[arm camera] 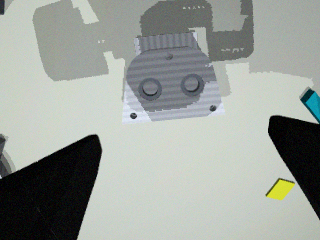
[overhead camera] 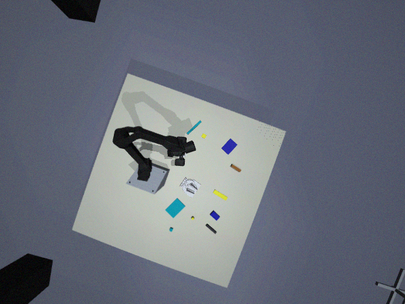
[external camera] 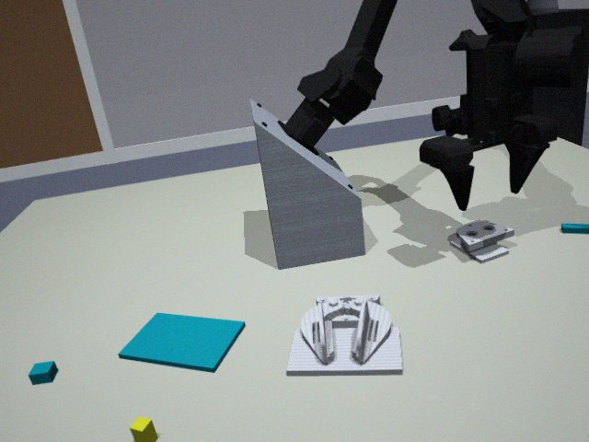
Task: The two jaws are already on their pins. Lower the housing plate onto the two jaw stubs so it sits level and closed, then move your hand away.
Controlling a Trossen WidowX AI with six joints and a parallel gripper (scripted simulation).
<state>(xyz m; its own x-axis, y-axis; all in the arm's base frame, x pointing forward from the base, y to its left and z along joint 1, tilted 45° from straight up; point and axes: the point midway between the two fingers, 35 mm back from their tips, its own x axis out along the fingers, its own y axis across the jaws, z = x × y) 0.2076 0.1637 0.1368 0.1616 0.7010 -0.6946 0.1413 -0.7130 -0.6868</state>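
the gripper (overhead camera: pixel 181 155) (external camera: pixel 489 202) (arm camera: pixel 186 134) is hanging with fingers wide and nothing between them, probably for straddling the housing plate (external camera: pixel 486 234) (arm camera: pixel 171 75). this plate is resting raised over a flat piece (external camera: pixel 492 253) (arm camera: pixel 136 114), perhaps giving the fingers room, while the jaw assembly (overhead camera: pixel 192 189) (external camera: pixel 345 349) is waiting uncovered, well apart, for the plate's two holes.

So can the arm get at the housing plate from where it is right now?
Probably yes: the arm's jaws stand open above the housing plate, and nothing visible lies between them, though they may need some lining up.
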